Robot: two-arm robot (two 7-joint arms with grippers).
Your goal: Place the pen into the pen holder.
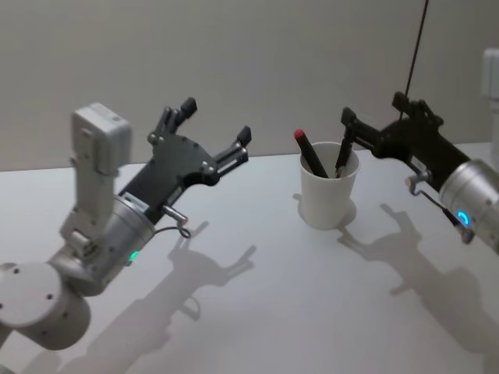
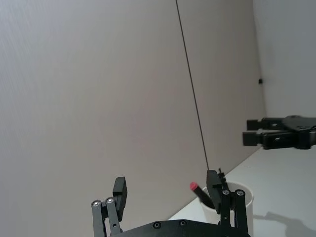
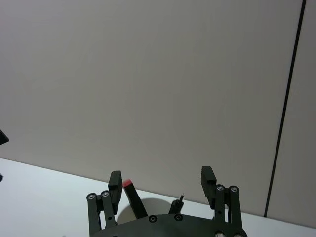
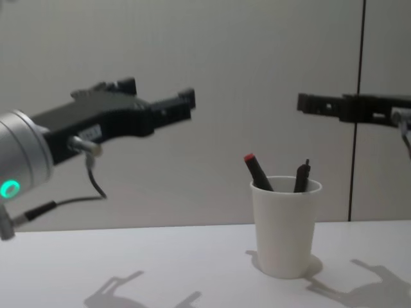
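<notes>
White table (image 1: 257, 312), one pen holder (image 1: 329, 204), seemingly two pens (image 1: 312, 156)

My left claw (image 1: 214, 128) hangs mid-left of frame, my right claw (image 1: 373, 123) upper right, both above the bare table (image 1: 257, 296). Between them only the pen holder (image 1: 329, 192) stands, two pens (image 1: 312, 156) jutting above its rim.

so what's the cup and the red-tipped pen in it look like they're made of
The pen holder looks like matte white paper: thin tapered wall, rolled rim, no gloss, though thin plastic can't be ruled out. The red-tipped pen looks like black plastic with a dull finish and a red cap end. A second dark pen stands beside it, probably plastic too.
</notes>
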